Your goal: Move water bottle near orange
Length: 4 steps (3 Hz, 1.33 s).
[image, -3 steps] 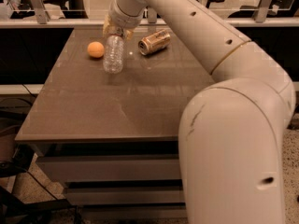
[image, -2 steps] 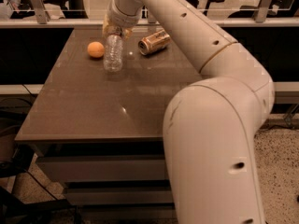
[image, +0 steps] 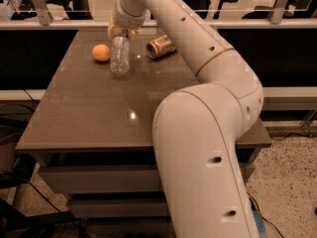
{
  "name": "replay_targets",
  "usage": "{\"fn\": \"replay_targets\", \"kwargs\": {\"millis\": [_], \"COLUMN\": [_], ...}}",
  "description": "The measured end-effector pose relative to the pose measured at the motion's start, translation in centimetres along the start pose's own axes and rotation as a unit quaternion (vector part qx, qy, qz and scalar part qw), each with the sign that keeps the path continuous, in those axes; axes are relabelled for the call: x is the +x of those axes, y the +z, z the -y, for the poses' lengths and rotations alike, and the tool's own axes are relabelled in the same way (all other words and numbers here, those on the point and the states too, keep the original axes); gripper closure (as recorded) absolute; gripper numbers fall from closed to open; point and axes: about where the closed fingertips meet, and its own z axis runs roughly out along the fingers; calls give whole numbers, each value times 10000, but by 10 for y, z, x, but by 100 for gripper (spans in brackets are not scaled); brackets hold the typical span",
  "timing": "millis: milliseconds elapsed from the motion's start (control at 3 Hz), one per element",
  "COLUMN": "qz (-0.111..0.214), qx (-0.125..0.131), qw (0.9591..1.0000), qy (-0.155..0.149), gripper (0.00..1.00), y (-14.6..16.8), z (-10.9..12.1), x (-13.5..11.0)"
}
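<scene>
Much open table (image: 99, 118) up front; gripper (image: 120, 33) at water bottle (image: 120, 57) beside orange (image: 101, 52), grip unclear.

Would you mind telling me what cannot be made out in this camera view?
Camera view: the hand, above the far end of the water bottle, hides its cap; whether it holds the bottle cannot be told.
Camera view: the robot's arm hides the table's near right part.
</scene>
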Motion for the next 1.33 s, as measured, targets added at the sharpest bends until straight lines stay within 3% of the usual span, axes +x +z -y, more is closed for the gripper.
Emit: {"fn": "replay_targets", "kwargs": {"millis": [333,1333], "qz": [-1,5], "qx": [-69,-336], "qw": [10000,9991], "qy": [-65,-253], "gripper": [84,15], "y": [8,20], "z": [-1,-2], "x": [3,4]}}
